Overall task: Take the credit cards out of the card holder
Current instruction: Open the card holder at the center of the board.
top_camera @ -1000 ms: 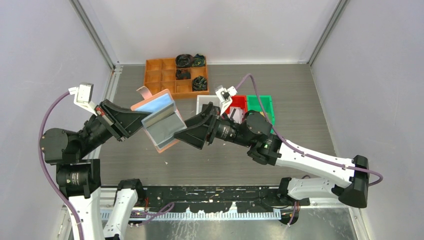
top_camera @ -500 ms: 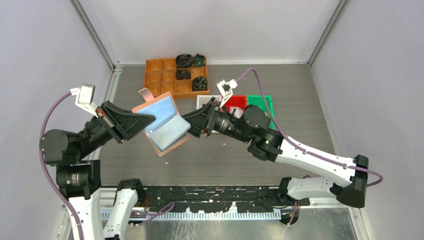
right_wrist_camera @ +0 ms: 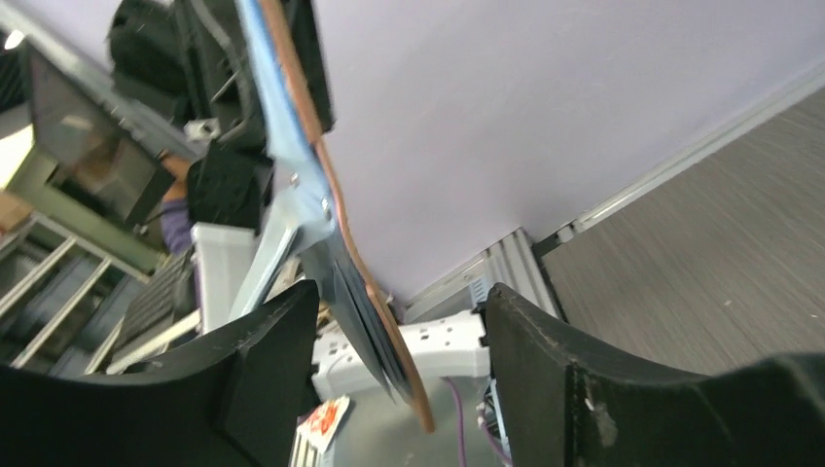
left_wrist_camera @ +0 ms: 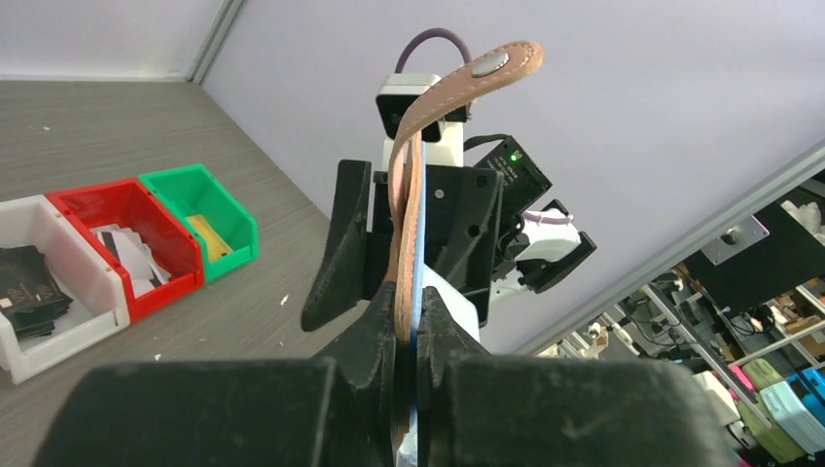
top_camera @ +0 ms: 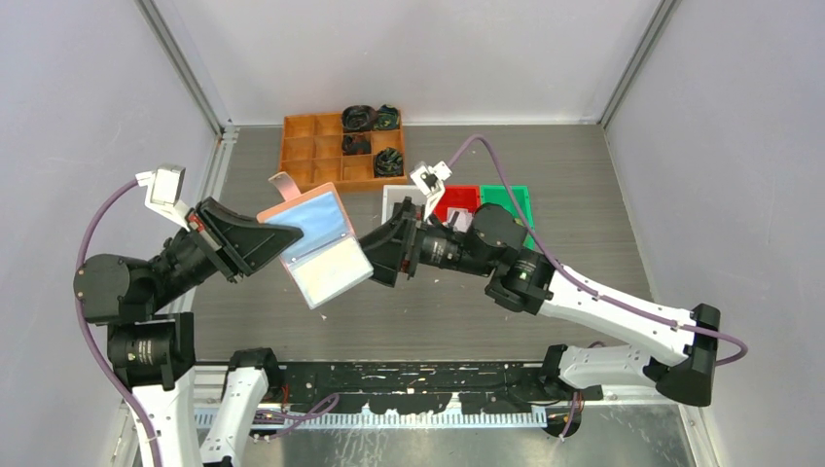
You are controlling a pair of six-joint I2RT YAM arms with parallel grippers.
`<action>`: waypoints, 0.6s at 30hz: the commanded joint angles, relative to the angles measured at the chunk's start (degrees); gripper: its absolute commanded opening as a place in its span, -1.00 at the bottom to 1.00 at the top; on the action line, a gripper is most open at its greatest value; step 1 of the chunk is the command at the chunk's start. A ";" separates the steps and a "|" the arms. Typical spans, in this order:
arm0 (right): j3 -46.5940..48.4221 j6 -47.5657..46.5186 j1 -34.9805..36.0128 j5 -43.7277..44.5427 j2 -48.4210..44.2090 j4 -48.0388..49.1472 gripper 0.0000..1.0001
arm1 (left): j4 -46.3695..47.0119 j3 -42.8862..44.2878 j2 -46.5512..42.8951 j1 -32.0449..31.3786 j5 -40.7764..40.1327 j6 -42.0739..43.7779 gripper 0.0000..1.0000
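The salmon-pink card holder [top_camera: 316, 243] hangs open above the table, light blue pocket side up, strap tab [top_camera: 283, 183] at the far left. My left gripper [top_camera: 292, 236] is shut on its left edge; in the left wrist view [left_wrist_camera: 409, 321] the jaws pinch the holder [left_wrist_camera: 407, 195] edge-on. My right gripper [top_camera: 371, 260] is open at the holder's right edge; in the right wrist view [right_wrist_camera: 404, 336] the holder's lower edge [right_wrist_camera: 365, 292] hangs between the spread fingers [right_wrist_camera: 545, 370] without touching. Dark cards [left_wrist_camera: 24, 282], whitish cards [left_wrist_camera: 131, 248] and a yellow card [left_wrist_camera: 209, 233] lie in bins.
White [top_camera: 398, 197], red [top_camera: 465, 198] and green [top_camera: 513, 199] bins stand behind the right arm. An orange compartment tray [top_camera: 311, 146] with black coiled bundles sits at the back. Walls close in on both sides.
The holder has tipped flatter, so its lower flap now shows pale toward the camera. My right gripper has drawn back from over the lower flap to the holder's right edge.
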 commanded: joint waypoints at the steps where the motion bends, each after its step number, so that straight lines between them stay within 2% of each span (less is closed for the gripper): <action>1: -2.44 -3.07 0.32 -11.87 -5.39 7.20 0.40 | 4.04 3.12 0.67 -0.03 -0.51 -1.11 -1.00; 9: -4.20 -0.35 0.26 -16.94 -5.91 13.80 0.33 | 3.41 4.33 1.69 -0.01 -1.26 -1.52 -1.00; 15: -3.28 -1.22 0.29 -14.40 -5.05 13.83 0.05 | 2.82 5.46 2.25 0.01 -1.45 -1.63 -1.00; 18: -3.29 -2.15 0.30 -13.56 -5.43 13.01 -0.02 | 2.34 6.25 2.74 -0.05 -1.43 -1.76 -1.00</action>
